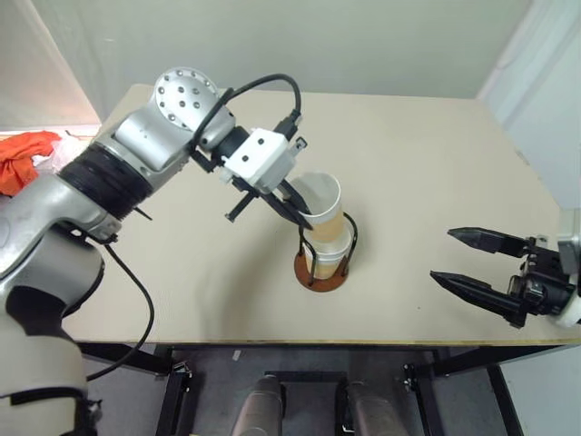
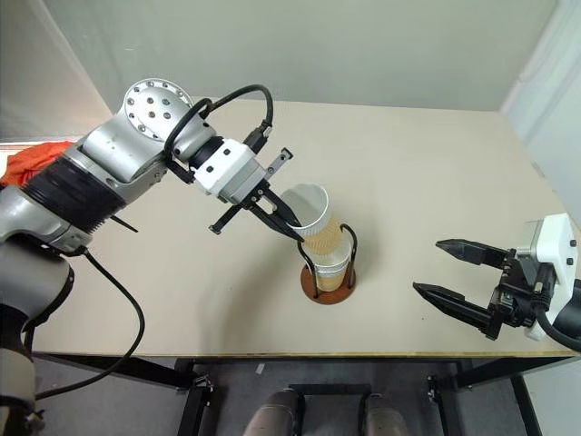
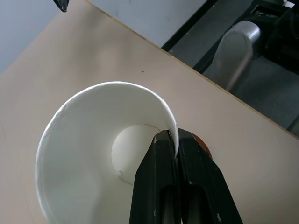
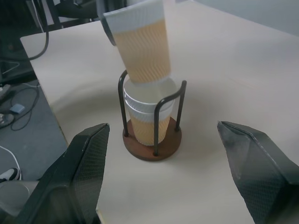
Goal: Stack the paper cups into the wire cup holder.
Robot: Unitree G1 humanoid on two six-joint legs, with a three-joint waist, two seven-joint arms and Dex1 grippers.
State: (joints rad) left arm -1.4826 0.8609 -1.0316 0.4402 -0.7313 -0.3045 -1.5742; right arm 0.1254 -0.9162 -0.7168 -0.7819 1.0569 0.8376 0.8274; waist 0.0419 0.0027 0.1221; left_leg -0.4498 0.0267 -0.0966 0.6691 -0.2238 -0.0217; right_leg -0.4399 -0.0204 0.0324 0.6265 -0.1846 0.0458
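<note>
My left gripper (image 1: pixel 295 203) is shut on the rim of a paper cup (image 1: pixel 320 207), one finger inside the white rim (image 3: pixel 174 138) and one outside. That cup hangs tilted, its tan bottom (image 4: pixel 145 51) just at the mouth of two paper cups (image 4: pixel 148 100) nested upright in the wire cup holder (image 4: pixel 153 150). The holder's reddish-brown disc base (image 1: pixel 323 276) sits near the table's middle, black wire loops rising around the cups. My right gripper (image 1: pixel 443 254) hovers open and empty to the right of the holder, near the table's front edge, pointing toward it.
The tan table (image 1: pixel 427 163) stretches bare behind and to both sides of the holder. A red cloth (image 1: pixel 23 154) lies off the table's far left. A pale wall panel (image 1: pixel 545 82) stands at the right.
</note>
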